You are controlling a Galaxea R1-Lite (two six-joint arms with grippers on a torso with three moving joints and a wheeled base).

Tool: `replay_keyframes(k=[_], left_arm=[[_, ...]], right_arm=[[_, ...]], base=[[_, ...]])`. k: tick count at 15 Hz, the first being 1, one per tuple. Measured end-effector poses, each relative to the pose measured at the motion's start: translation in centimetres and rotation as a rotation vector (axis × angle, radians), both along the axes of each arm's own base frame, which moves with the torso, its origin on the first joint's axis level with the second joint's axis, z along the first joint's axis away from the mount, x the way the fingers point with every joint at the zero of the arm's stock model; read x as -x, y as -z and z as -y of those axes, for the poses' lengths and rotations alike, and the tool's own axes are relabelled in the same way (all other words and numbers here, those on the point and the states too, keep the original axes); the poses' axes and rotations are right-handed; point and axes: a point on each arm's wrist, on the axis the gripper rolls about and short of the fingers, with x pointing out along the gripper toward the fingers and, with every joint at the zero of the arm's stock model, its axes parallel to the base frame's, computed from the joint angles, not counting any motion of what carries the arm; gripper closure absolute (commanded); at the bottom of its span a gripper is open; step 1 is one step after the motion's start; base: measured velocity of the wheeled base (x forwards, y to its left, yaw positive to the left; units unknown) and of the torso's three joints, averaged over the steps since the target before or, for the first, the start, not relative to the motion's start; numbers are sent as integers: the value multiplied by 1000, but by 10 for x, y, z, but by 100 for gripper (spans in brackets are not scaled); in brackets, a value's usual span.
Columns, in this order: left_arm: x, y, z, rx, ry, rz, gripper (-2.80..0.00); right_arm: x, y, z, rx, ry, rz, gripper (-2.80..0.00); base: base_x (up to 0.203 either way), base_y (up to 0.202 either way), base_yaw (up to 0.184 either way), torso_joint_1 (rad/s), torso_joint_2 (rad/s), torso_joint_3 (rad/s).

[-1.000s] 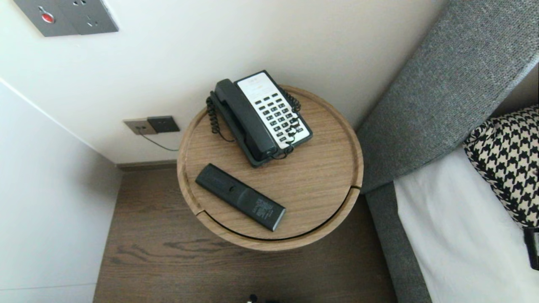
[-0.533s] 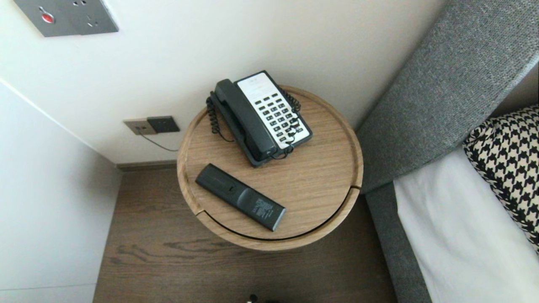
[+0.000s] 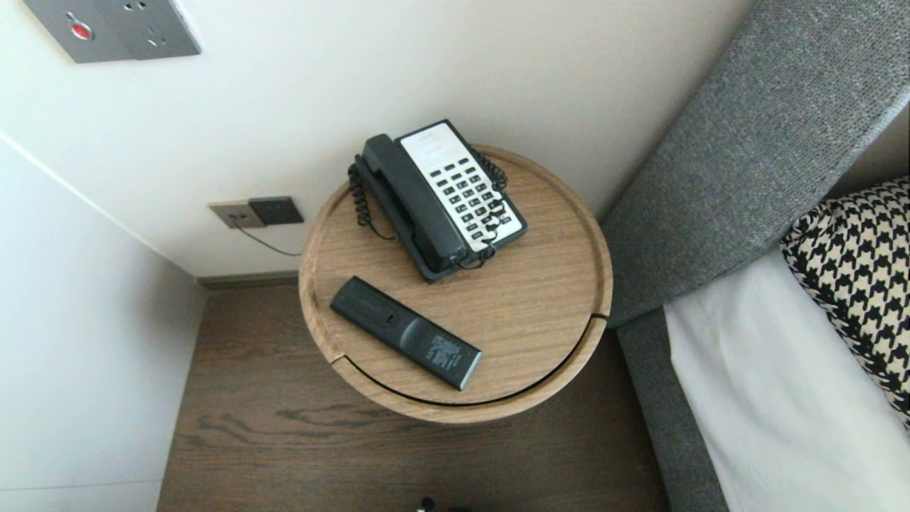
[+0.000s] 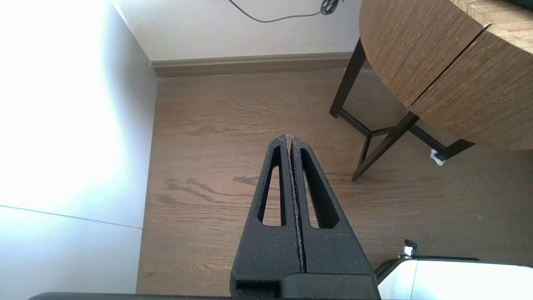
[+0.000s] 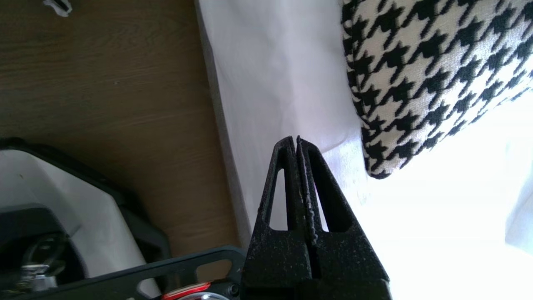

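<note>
The right claw (image 5: pixel 298 139) is clenched and empty above the bed (image 5: pixel 283 75), with the pillow (image 5: pixel 416 62) near its tip. The left claw (image 4: pixel 289 136), also clenched, hangs over the floor (image 4: pixel 233 108), beside the desk (image 4: pixel 437 62) where the remote (image 3: pixel 405 333) lies.

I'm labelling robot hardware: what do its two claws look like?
The left claw and right claw match: each is a pair of matte black, grainy wedges tapering to a tip, each pierced by a long slot. No cables or markings show on them.
</note>
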Motion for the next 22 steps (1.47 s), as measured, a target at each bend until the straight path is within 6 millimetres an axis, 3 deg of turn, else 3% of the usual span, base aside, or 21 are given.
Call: replay_keyframes(k=[2,8,14,16,19,22], left_arm=[[0,0,0,0,0,0,0],[0,0,0,0,0,0,0],[0,0,0,0,0,0,0],[0,0,0,0,1,0,0],[0,0,0,0,0,0,0],[0,0,0,0,0,0,0]], right_arm=[[5,17,-1,98,-70,53,0],[14,32,-5,165,-255,195,0],[2,43,-8,157,-402,386,0],[0,42,-8,98,-388,459,0],[-1,50,-8,-74,-345,423,0],[-1,50,-8,-133,-316,438,0]], base=[[0,0,0,0,0,0],[0,0,0,0,0,0],[0,0,0,0,0,0],[0,0,0,0,0,0],[0,0,0,0,0,0],[0,0,0,0,0,0]])
